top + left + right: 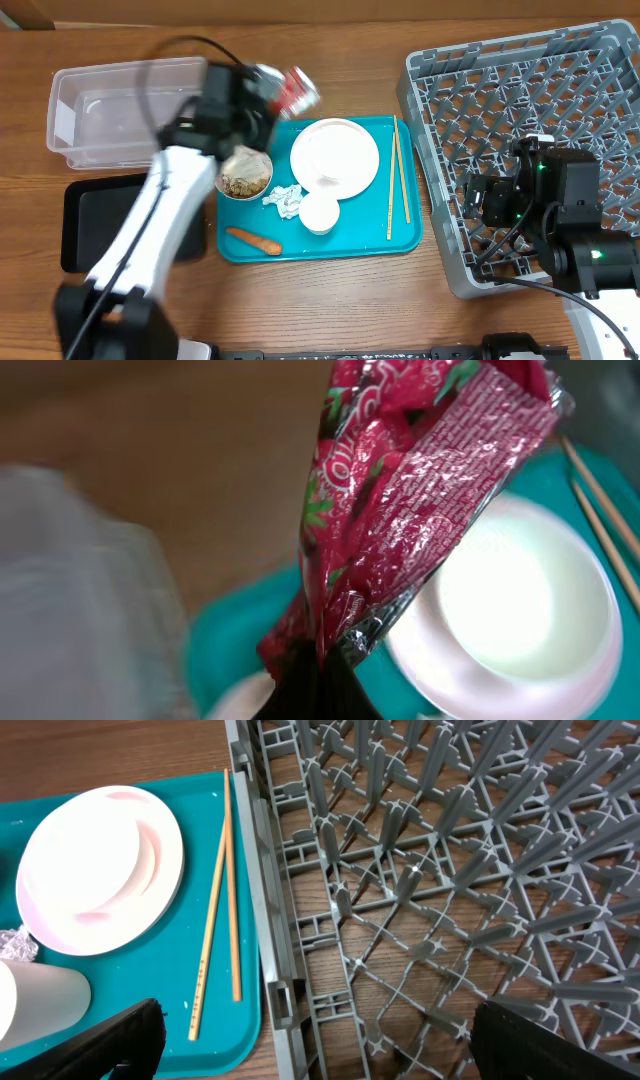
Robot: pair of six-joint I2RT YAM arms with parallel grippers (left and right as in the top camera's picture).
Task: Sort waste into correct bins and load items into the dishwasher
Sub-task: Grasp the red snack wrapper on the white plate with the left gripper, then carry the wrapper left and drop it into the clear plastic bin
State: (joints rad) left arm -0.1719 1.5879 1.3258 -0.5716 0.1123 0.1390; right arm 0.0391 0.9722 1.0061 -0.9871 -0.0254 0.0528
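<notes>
Wooden tabletop (330, 300) is seen under everything. Nearest the arm bases, a small orange carrot piece (253, 240) is laid at the near left corner of the teal serving tray (365, 228). Just beyond it, a white cup (319, 213) and a crumpled white tissue (285, 200) are set side by side, touching or nearly so. A small white bowl (268, 178) filled with beige food scraps (243, 183) is placed at the tray's left edge, partly hidden by the left arm (150, 230). A white round plate (335, 152) is found farther back, mid-tray. Wooden chopsticks (397, 180) are laid lengthwise along the tray's right side, apart from the plate.

Left of the teal tray, a shallow black tray (90, 225) is set near, with a clear plastic tub (120, 110) behind it. At the right, the grey dish rack (530, 110) is placed just beside the teal tray. The right gripper (315, 1020) is held over the left half of the rack; its fingers are spread wide and nothing is gripped.

Farthest back, the red shiny snack wrapper (400, 510) is pinched at one end by the left gripper (320, 685), jaws clamped tight on it. The wrapper is lifted off the surface over the teal tray's far left corner, between tub and plate. Overhead, it is motion-blurred.
</notes>
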